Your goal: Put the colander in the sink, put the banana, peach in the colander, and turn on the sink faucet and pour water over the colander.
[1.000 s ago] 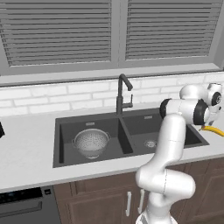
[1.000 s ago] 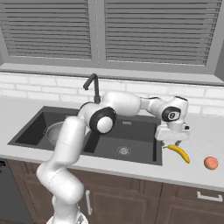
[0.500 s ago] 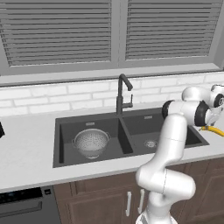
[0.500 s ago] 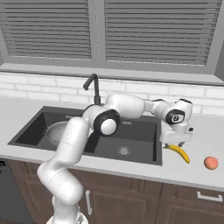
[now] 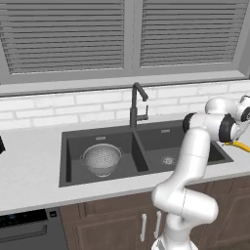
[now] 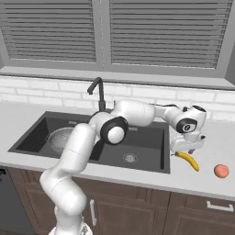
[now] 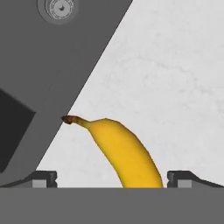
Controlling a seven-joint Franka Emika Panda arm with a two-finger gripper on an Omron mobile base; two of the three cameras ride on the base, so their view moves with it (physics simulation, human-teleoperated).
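The silver colander [image 5: 101,158] [image 6: 60,139] sits in the left basin of the dark sink [image 5: 161,141] [image 6: 151,129]. On the counter right of the sink lies the yellow banana [image 6: 188,160] [image 5: 241,146] [image 7: 124,152]. My gripper [image 6: 185,149] [image 7: 111,179] hovers just over it, open, with the fingertips [image 7: 43,179] either side of the banana's near end. The orange-pink peach [image 6: 221,170] rests further right near the counter's front edge. The dark gooseneck faucet [image 5: 136,103] [image 6: 98,92] stands behind the sink divider.
The right basin's drain [image 6: 130,158] [image 7: 61,8] lies left of the banana. A white brick backsplash and shuttered windows rise behind the counter [image 6: 215,137]. A dishwasher [image 5: 29,232] sits below the counter at the left.
The gripper has lowered and shifted slightly right toward the banana on the counter. The banana, peach and colander have not moved.
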